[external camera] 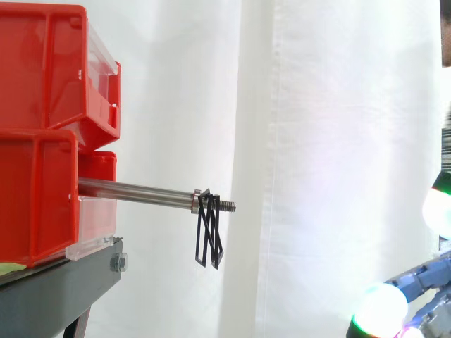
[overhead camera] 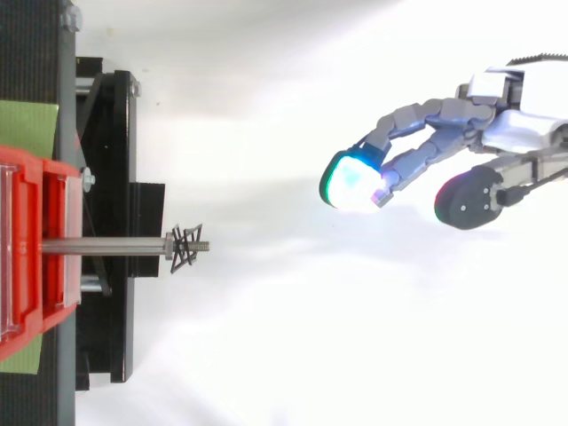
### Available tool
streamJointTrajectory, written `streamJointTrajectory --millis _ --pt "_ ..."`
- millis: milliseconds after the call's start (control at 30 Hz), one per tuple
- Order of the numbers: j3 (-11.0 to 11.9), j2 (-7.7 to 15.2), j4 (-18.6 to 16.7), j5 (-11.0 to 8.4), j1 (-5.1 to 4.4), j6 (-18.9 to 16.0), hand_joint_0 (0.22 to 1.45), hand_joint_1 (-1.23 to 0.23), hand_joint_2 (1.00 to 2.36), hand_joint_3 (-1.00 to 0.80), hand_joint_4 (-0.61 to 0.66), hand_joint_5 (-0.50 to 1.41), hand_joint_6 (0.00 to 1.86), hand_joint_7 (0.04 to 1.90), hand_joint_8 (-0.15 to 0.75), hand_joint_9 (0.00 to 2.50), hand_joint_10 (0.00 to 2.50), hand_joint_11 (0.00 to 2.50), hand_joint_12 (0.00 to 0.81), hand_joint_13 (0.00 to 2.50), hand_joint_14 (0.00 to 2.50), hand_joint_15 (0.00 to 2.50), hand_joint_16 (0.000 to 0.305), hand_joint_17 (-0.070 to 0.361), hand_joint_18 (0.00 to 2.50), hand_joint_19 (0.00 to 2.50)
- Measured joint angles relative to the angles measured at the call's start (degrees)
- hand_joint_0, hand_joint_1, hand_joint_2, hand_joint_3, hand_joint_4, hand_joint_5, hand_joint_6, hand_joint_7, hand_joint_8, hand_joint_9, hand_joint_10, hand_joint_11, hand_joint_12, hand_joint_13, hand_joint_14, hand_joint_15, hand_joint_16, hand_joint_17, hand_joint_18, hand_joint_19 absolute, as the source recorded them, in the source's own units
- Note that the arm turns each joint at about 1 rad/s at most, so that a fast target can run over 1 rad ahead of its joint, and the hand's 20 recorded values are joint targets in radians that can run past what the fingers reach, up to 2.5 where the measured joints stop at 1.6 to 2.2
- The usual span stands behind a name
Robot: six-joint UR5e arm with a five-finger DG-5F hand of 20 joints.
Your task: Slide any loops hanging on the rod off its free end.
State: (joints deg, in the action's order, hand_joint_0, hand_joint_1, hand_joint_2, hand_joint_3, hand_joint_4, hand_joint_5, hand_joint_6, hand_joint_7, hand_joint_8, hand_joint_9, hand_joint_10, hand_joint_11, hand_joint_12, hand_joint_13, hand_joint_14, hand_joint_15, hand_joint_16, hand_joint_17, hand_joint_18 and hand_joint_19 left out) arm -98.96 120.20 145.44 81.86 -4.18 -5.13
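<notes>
A steel rod [external camera: 134, 190] juts level from the stacked red bins [external camera: 42, 70] at the left of the side view. Its threaded free end points toward the middle of the frame, before the white curtain [external camera: 338, 141]. A small bunch of thin black loops [external camera: 209, 236] hangs on the rod close to that free end, just outside a narrow collar, and dangles below the rod in a tangle of crossed strands. The bins sit on the black stand [external camera: 56, 289] in the lower left corner.

From above, the rod runs rightward from the left edge at mid-height, with the loops [overhead camera: 184, 248] gathered just short of its tip. The robot's hand [overhead camera: 519, 131] reaches in from the upper right of the top view, well apart from the rod and loops. It is unclenched and empty: the fingers are stretched out in a loose curve and hold nothing. Their glowing fingertips [overhead camera: 355, 185] are bunched together and aimed leftward, while the thumb lies apart below them. In the side view, the lit pads show at the lower right edge.
</notes>
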Motion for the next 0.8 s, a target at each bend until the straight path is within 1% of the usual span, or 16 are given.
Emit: streamJointTrajectory --millis 133,300,433,533,600,700,800 --pt "0.0 1.6 -4.4 -0.06 -0.03 -0.1 0.52 -0.56 1.0 -0.49 0.25 -0.19 0.5 0.76 0.31 0.71 0.0 0.12 0.375 0.62 0.0 0.12 0.05 0.112 0.62 0.32" --pt "0.4 3.6 -7.3 0.01 -0.03 0.0 0.52 -0.57 1.0 -0.48 0.26 -0.18 0.5 0.77 0.307 0.76 0.0 0.16 0.37 0.66 0.01 0.16 0.05 0.111 0.62 0.34" --pt "1.8 6.0 -10.0 0.14 -0.03 0.0 0.52 -0.57 1.0 -0.48 0.26 -0.18 0.5 0.77 0.308 0.77 0.0 0.18 0.37 0.66 0.01 0.16 0.049 0.111 0.62 0.34" --pt "3.3 7.5 -11.1 0.35 0.07 0.0 0.52 -0.57 1.0 -0.47 0.27 -0.18 0.5 0.78 0.309 0.77 0.0 0.18 0.368 0.66 0.01 0.16 0.049 0.111 0.61 0.34" --pt "4.1 8.1 -11.4 0.55 0.08 0.3 0.53 -0.57 1.0 -0.48 0.27 -0.18 0.5 0.78 0.309 0.78 0.01 0.19 0.369 0.67 0.01 0.16 0.049 0.11 0.61 0.34" --pt "5.5 8.6 -11.6 1.01 0.06 2.2 0.53 -0.57 1.0 -0.48 0.27 -0.17 0.5 0.78 0.312 0.8 0.01 0.2 0.37 0.67 0.01 0.17 0.049 0.11 0.61 0.35" --pt "6.6 8.8 -11.8 1.52 0.04 5.5 0.53 -0.57 1.0 -0.47 0.28 -0.17 0.5 0.79 0.314 0.81 0.01 0.21 0.37 0.67 0.01 0.17 0.049 0.11 0.62 0.36"
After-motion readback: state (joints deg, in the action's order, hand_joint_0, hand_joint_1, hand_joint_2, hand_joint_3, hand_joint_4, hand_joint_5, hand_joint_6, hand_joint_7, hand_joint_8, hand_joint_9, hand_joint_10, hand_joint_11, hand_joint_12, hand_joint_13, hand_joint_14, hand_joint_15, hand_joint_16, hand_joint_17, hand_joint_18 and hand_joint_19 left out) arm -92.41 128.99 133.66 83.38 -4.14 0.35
